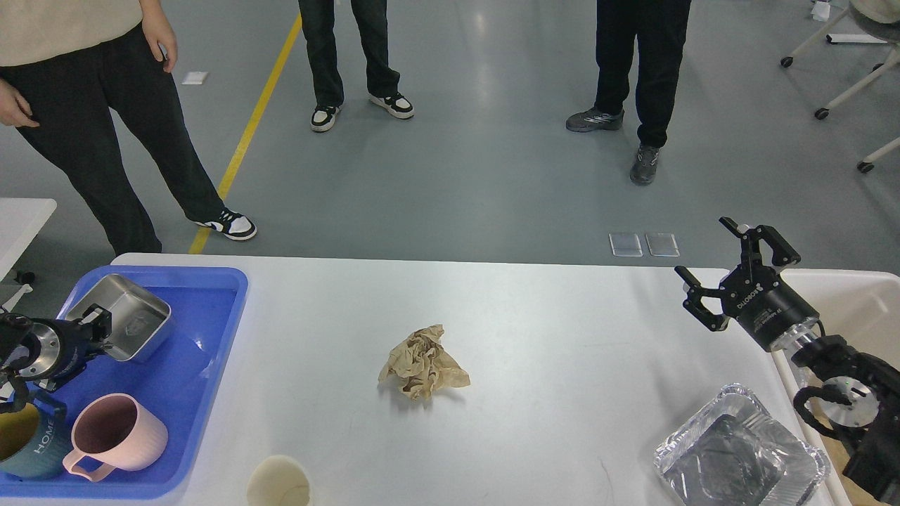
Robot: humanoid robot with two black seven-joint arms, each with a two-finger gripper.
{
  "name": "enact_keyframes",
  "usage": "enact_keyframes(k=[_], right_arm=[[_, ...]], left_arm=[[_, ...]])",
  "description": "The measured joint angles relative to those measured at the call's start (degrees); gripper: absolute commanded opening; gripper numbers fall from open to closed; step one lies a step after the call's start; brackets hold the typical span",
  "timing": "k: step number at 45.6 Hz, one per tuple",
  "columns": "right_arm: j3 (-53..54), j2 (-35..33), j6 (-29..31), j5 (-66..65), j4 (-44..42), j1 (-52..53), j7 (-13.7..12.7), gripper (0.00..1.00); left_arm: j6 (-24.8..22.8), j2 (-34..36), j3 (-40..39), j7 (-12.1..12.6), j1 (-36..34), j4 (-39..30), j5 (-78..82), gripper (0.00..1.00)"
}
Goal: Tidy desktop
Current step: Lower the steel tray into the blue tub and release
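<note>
The white desktop (548,351) fills the lower part of the head view. A crumpled brown paper (422,363) lies at its middle. A foil tray (742,460) sits at the front right and a cream round cup (278,482) at the front edge. My left gripper (95,329) is shut on the rim of a steel rectangular box (130,325), holding it tilted low over the blue tray (176,365). My right gripper (738,270) is open and empty above the desktop's right edge.
A pink mug (116,436) and a dark teal mug (28,443) stand in the blue tray's front. A cream-white bin (854,306) stands right of the desktop. Three people stand on the floor beyond the far edge.
</note>
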Motion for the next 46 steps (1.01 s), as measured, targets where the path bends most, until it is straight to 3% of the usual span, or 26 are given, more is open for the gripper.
enact_keyframes(k=[12, 16, 23, 46], right_arm=[[0.0, -0.1, 0.0, 0.0, 0.0, 0.2, 0.0, 1.00], [0.0, -0.1, 0.0, 0.0, 0.0, 0.2, 0.0, 1.00], [0.0, -0.1, 0.0, 0.0, 0.0, 0.2, 0.0, 1.00], [0.0, -0.1, -0.1, 0.0, 0.0, 0.5, 0.0, 1.00]], left_arm=[[0.0, -0.6, 0.1, 0.0, 0.1, 0.0, -0.7, 0.66], [0.0, -0.6, 0.0, 0.0, 0.1, 0.0, -0.8, 0.81], [0.0, -0.3, 0.0, 0.0, 0.7, 0.0, -1.5, 0.95], [-0.3, 0.6, 0.2, 0.1, 0.7, 0.0, -3.1, 0.96]])
